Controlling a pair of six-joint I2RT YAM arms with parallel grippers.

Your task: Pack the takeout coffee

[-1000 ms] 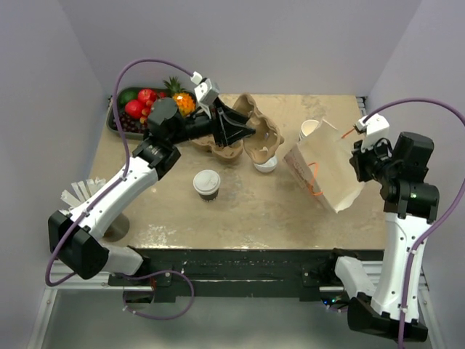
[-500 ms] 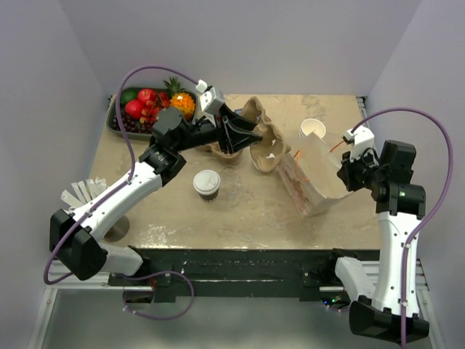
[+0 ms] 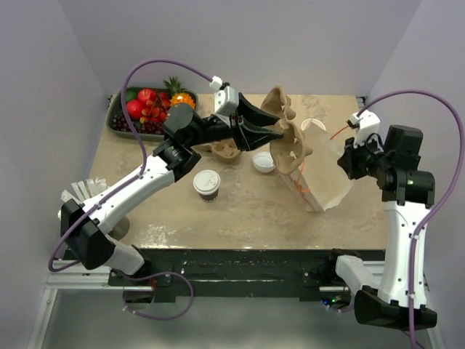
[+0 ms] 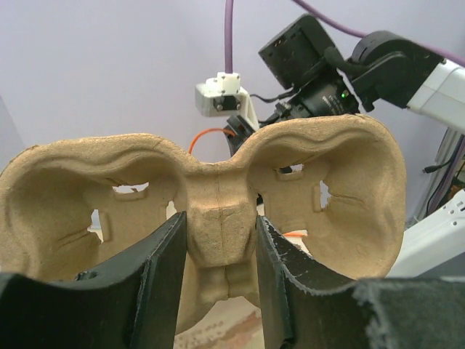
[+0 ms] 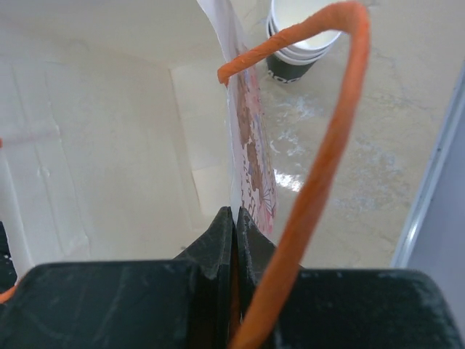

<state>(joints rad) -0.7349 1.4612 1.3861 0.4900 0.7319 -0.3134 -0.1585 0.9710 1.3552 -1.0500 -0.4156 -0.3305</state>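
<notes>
The takeout coffee (image 3: 207,183), a dark cup with a white lid, stands on the table left of centre, touched by neither gripper. My left gripper (image 3: 272,131) is shut on the centre ridge of the brown pulp cup carrier (image 3: 288,139) and holds it tilted in the air beside the bag's mouth. In the left wrist view the carrier (image 4: 218,211) sits between my fingers (image 4: 156,280). My right gripper (image 3: 349,157) is shut on the rim of the white paper bag (image 3: 325,180). The right wrist view shows the bag wall (image 5: 243,138) pinched, with the orange handle (image 5: 327,160) looping beside it.
A stack of lidless cups (image 3: 313,125) stands behind the bag and also shows in the right wrist view (image 5: 296,40). A loose white lid (image 3: 263,162) and a second pulp piece (image 3: 224,151) lie mid-table. A fruit tray (image 3: 118,125) is back left. White items (image 3: 81,192) stand in a metal cup at the left edge.
My left gripper has raised the carrier a little higher and carried it right, up to the bag. My right gripper has shifted the bag, which now stands more upright.
</notes>
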